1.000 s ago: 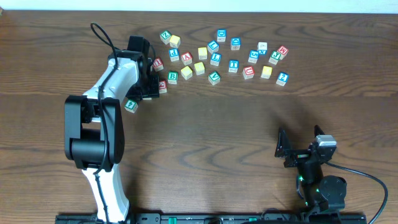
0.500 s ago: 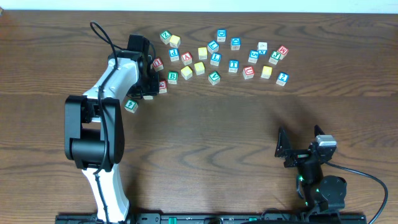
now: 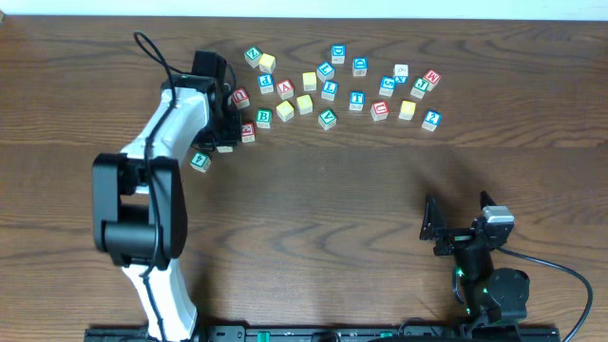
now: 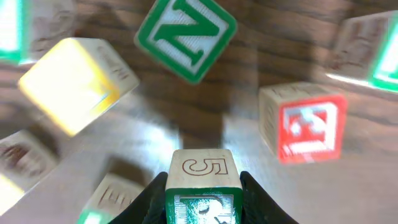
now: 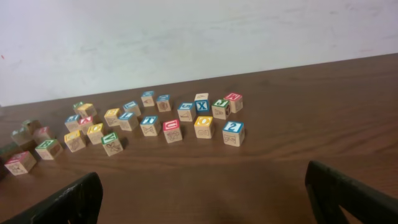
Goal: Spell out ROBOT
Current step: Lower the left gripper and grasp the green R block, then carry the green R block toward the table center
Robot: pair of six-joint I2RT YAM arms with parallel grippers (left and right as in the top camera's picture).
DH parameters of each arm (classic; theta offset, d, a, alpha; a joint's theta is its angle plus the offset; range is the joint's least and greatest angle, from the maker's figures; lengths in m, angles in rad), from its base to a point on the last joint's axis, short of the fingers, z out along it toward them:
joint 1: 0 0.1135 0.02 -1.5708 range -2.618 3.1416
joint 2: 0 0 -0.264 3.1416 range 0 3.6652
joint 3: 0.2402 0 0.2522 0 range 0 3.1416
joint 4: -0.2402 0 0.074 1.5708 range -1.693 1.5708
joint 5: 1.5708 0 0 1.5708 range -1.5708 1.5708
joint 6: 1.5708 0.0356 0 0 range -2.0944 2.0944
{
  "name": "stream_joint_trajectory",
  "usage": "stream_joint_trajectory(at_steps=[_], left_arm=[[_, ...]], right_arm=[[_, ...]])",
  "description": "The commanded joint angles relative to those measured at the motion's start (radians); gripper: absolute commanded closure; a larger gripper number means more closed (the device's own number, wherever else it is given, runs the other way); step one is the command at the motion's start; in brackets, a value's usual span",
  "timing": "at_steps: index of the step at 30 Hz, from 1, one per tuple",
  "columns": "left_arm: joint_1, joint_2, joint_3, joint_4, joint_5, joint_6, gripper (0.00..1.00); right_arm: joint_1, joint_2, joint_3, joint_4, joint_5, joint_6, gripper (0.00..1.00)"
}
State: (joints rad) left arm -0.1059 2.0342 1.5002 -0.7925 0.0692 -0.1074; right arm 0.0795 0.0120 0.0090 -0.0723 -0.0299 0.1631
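Observation:
Several wooden letter blocks [image 3: 328, 90] lie scattered across the far middle of the table. My left gripper [image 3: 228, 141] is at the left end of that cluster. It is shut on a block with a green face and a carved 5 [image 4: 202, 186]. In the left wrist view a green N block [image 4: 185, 34], a red block [image 4: 310, 124] and a yellow block [image 4: 74, 84] lie just beyond it. My right gripper [image 3: 438, 228] sits near the front right of the table, open and empty [image 5: 208, 205], far from the blocks [image 5: 171, 127].
One green block [image 3: 199, 161] lies apart, just to the right of the left arm. The wooden table [image 3: 361, 190] runs wide between the block cluster and the right arm. A white wall [image 5: 186, 37] stands behind the table's far edge.
My left arm has shifted slightly at the left end of the cluster and has now gripped its block. The right arm has not moved.

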Motion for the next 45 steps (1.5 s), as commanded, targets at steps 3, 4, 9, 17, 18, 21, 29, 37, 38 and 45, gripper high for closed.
stream_joint_trajectory(at_steps=[3, 4, 9, 17, 18, 21, 29, 37, 38, 45], left_arm=[[-0.05, -0.109, 0.005, -0.064, 0.002, -0.004, 0.69], [-0.065, -0.116, 0.005, -0.078, 0.002, -0.012, 0.7], [-0.155, -0.121, 0.001, -0.124, 0.002, -0.097, 0.7], [-0.275, -0.092, -0.011, -0.071, 0.002, -0.209, 0.7], [-0.283, -0.085, -0.011, -0.057, 0.002, -0.213, 0.7], [-0.299, -0.065, -0.011, -0.021, 0.002, -0.214, 0.69], [-0.306, 0.002, -0.011, -0.002, 0.003, -0.232, 0.69], [-0.306, 0.042, -0.011, 0.019, 0.037, -0.23, 0.69], [-0.306, 0.045, -0.011, 0.022, 0.038, -0.227, 0.7], [-0.306, 0.048, -0.011, 0.024, 0.04, -0.224, 0.69]], right_arm=[[-0.007, -0.005, -0.003, -0.002, -0.002, -0.015, 0.01], [-0.007, -0.005, -0.003, -0.002, -0.002, -0.015, 0.01], [-0.007, -0.005, -0.003, -0.002, -0.002, -0.015, 0.01], [-0.007, -0.005, -0.003, -0.002, -0.002, -0.015, 0.01], [-0.007, -0.005, -0.003, -0.002, -0.002, -0.015, 0.01], [-0.007, -0.005, -0.003, -0.002, -0.002, -0.015, 0.01], [-0.007, -0.005, -0.003, -0.002, -0.002, -0.015, 0.01], [-0.007, -0.005, -0.003, -0.002, -0.002, -0.015, 0.01], [-0.007, -0.005, -0.003, -0.002, -0.002, -0.015, 0.01], [-0.007, -0.005, -0.003, -0.002, -0.002, -0.015, 0.01]])
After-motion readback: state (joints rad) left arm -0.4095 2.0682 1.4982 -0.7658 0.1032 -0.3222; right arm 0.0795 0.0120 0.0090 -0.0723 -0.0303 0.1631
